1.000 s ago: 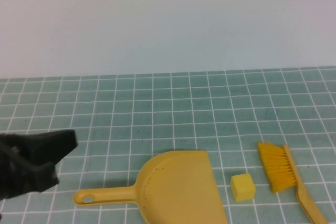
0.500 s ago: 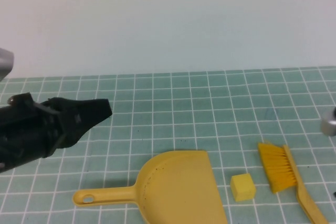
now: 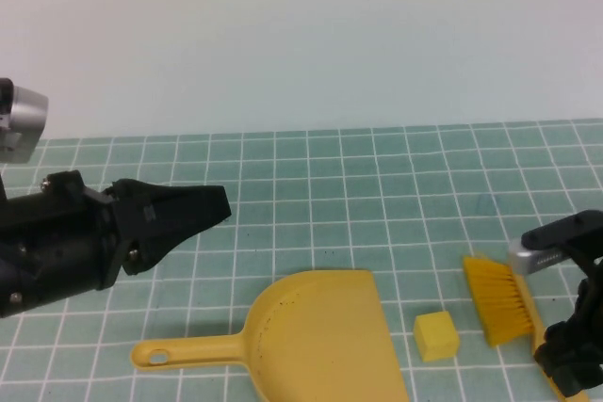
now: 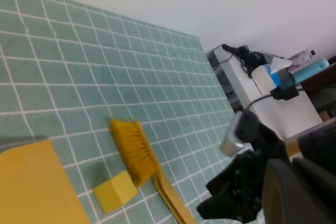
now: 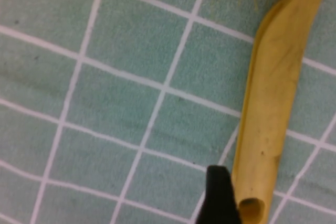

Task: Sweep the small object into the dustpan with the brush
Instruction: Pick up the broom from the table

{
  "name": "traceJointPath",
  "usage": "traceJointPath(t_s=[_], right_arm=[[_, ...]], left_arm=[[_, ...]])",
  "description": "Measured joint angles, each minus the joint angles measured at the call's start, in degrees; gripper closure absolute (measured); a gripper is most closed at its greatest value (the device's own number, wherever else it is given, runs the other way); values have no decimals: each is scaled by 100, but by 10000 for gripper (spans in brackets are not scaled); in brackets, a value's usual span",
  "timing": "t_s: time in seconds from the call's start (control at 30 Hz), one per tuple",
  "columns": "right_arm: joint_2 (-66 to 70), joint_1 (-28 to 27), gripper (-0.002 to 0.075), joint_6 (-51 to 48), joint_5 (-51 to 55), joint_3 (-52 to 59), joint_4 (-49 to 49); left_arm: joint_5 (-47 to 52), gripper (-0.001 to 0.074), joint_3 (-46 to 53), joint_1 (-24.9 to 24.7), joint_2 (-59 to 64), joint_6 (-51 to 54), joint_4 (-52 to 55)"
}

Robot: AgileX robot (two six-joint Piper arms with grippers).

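Note:
The yellow dustpan (image 3: 320,331) lies flat near the table's front, its long handle (image 3: 179,355) pointing left. The small pale-yellow cube (image 3: 436,335) sits just to its right. Right of the cube lies the brush (image 3: 497,300), bristles away from me and handle towards the front right. My right gripper (image 3: 573,364) is low over that handle's end. In the right wrist view one black finger (image 5: 218,195) stands beside the tan handle (image 5: 270,114) and nothing presses its other side, so the jaws are open. My left gripper (image 3: 219,204) hovers shut, up and left of the dustpan, holding nothing.
A green tiled table (image 3: 377,185) runs back to a plain pale wall. The left wrist view shows the brush (image 4: 131,148), the cube (image 4: 115,191), the dustpan's corner (image 4: 31,182), my right arm (image 4: 247,182) and a white cabinet (image 4: 273,98) past the table's edge.
My left arm has reached rightward over the table. My right arm has come into view at the lower right, down over the brush handle. Dustpan, cube and brush have not moved.

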Motion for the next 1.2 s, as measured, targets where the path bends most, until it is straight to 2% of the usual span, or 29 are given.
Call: traceJointPath(t_s=[0.17, 0.43, 0.87, 0.97, 1.1, 1.2], right_arm=[[362, 0, 242, 57, -205, 34, -18], [514, 0, 298, 138, -938, 669, -28], [619, 0, 311, 213, -1485, 1104, -28], [619, 0, 363, 223, -1473, 1104, -41], [619, 0, 499, 262, -1437, 1104, -53], [619, 0, 513, 305, -1414, 1104, -53]], left_arm=[[113, 738, 0, 0, 0, 0, 0], [348, 737, 0, 0, 0, 0, 0], [414, 737, 0, 0, 0, 0, 0], [398, 737, 0, 0, 0, 0, 0], [359, 738, 0, 0, 0, 0, -49], [359, 738, 0, 0, 0, 0, -297]])
